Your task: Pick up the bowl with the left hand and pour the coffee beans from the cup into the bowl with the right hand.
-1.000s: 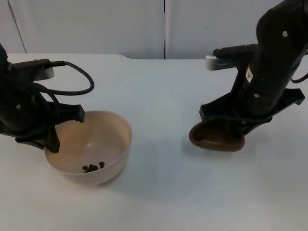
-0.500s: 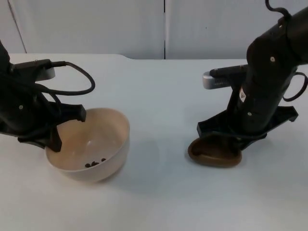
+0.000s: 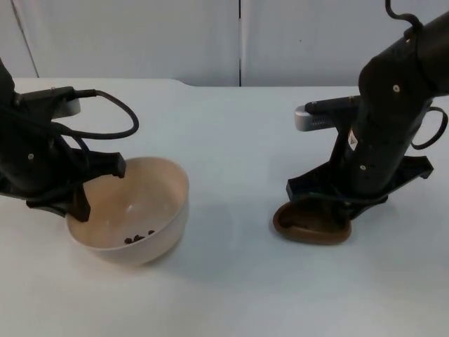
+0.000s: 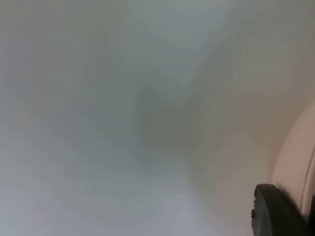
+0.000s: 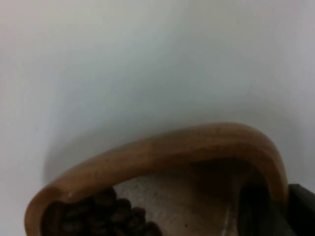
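A cream bowl [image 3: 133, 210] sits at the table's left, tipped a little, with a few coffee beans [image 3: 138, 238] at its bottom. My left gripper [image 3: 77, 203] is shut on its left rim; the left wrist view has that rim [image 4: 295, 162] beside a black fingertip [image 4: 273, 211]. At the right, a brown wooden cup [image 3: 312, 225] rests low at the table, and my right gripper [image 3: 344, 203] is shut on its far wall. The right wrist view has the cup's rim [image 5: 162, 150], beans [image 5: 98, 214] inside, and a fingertip [image 5: 256, 206] against the inner wall.
White table top [image 3: 231, 154] runs between bowl and cup. The grey partition wall [image 3: 238, 35] closes off the back. The table's rounded far edge [image 3: 182, 82] lies behind the bowl.
My right arm has come down and slightly left, bringing the cup lower toward the table. The bowl has shifted and tilted a little in my left gripper.
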